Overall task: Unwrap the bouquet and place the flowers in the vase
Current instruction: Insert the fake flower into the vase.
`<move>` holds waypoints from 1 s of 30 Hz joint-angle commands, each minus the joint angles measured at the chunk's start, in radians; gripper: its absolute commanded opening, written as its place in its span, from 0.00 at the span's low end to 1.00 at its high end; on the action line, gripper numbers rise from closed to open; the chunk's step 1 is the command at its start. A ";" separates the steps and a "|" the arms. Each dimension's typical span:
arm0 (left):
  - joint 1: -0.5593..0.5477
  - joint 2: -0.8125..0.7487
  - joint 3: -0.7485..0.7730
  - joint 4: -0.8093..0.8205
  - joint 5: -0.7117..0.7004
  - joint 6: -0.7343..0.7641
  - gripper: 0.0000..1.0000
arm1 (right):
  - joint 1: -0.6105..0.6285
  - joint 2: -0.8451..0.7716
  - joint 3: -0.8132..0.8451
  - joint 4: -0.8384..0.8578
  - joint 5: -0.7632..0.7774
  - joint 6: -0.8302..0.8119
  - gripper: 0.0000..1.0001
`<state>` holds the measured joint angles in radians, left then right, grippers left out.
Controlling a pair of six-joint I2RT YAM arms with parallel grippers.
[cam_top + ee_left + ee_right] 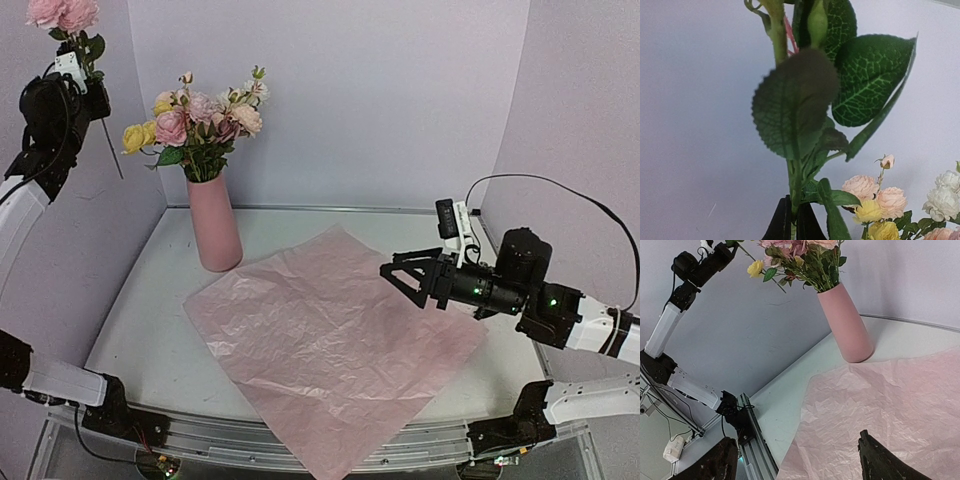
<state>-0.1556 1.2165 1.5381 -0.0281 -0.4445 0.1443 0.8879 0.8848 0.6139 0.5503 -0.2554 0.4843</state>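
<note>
The pink vase (215,225) stands at the back left of the table with several flowers (205,120) in it. High at the far left, above and left of the vase, my left gripper (85,85) is shut on the thin green stem (796,185) of one more flower with a pink bloom (62,12) and broad leaves (795,102). The bouquet's crinkled pink paper (330,350) lies spread flat across the table. My right gripper (405,272) hovers open over the paper's right part, nothing between its fingers (875,460). The right wrist view also shows the vase (847,325).
Lilac backdrop walls close in the table on three sides. The paper's near corner hangs over the front rail (200,440). The held stem's lower end (112,155) sticks out near the left wall. The right arm's cable (560,190) loops above its wrist.
</note>
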 commanded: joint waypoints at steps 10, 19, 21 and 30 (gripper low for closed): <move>0.272 0.121 0.158 -0.006 0.584 -0.550 0.00 | 0.000 0.008 0.060 0.022 -0.011 -0.025 0.84; 0.272 0.111 0.148 0.046 0.753 -0.685 0.00 | 0.000 0.024 0.074 0.020 -0.009 -0.032 0.84; 0.271 0.109 0.134 0.077 0.764 -0.694 0.00 | 0.000 0.029 0.077 0.020 -0.010 -0.034 0.84; 0.271 0.142 0.093 0.157 0.816 -0.735 0.00 | -0.001 0.015 0.069 0.019 -0.007 -0.032 0.84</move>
<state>0.1162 1.3575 1.6464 0.0353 0.3238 -0.5558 0.8879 0.9180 0.6483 0.5348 -0.2620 0.4641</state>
